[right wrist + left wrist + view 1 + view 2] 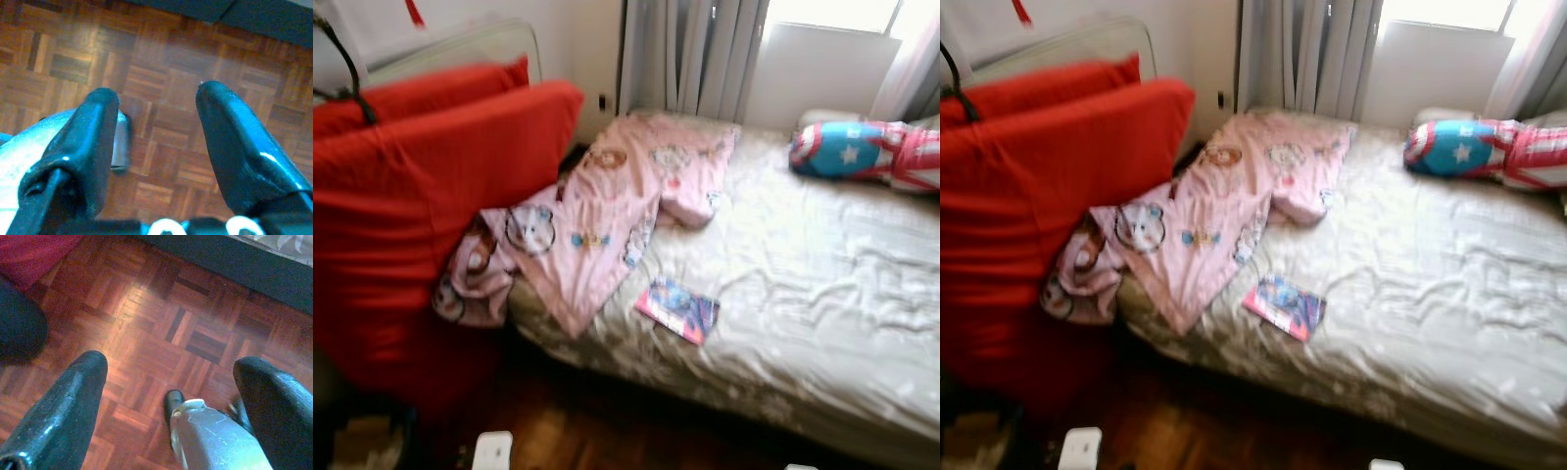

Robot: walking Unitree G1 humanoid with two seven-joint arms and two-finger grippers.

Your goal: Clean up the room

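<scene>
The bed runs across the right of the room under a pale, wrinkled sheet, with grey curtains and a bright window at its far side. A pink blanket printed with cartoon faces lies rumpled over the left part of the bed, its near left end spilling off the edge against a big red cushion that stands on the left, with a second red cushion behind it. A small book with a colourful cover lies flat on the sheet near the bed's near edge, just right of the blanket's near corner and apart from it. At the far right of the bed rests a blue, red and white pillow with a white star on it. Below the bed is dark parquet floor. Both arms hang low beside the bed: the left tool has its two black fingers spread wide over the floor with nothing between them, and the right tool likewise hangs over the parquet with its fingers parted and empty
</scene>
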